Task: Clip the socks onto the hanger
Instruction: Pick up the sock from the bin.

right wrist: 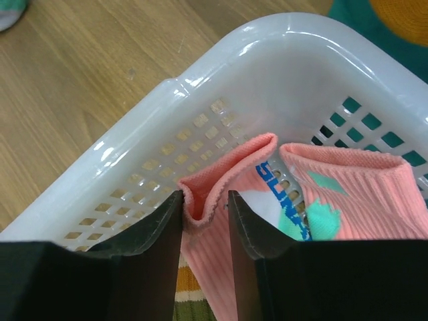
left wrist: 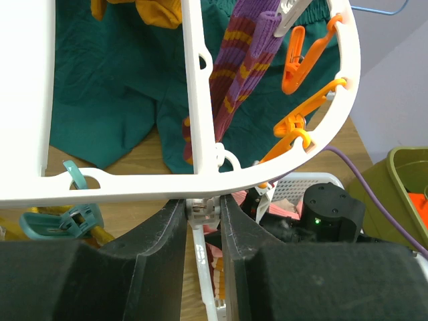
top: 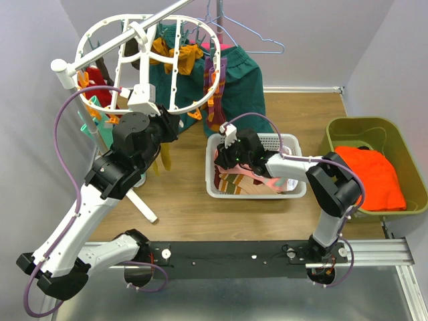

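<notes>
While right gripper (right wrist: 204,200) pinches pink sock (right wrist: 231,164) cuff between jaws inside basket (right wrist: 134,127), left gripper (left wrist: 200,207) clamps hanger (left wrist: 134,184)

A white mesh basket (top: 227,194) sits on the wooden table (top: 187,207), an olive bin (top: 364,124) holding orange cloth (top: 374,177) to its right, and a green garment (top: 241,87) behind.

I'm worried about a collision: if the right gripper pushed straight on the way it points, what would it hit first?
Likely the perforated inner wall of the white plastic mesh basket, just beyond the cuff of the pink ribbed sock that the right gripper is pinching; depth is hard to judge.
</notes>
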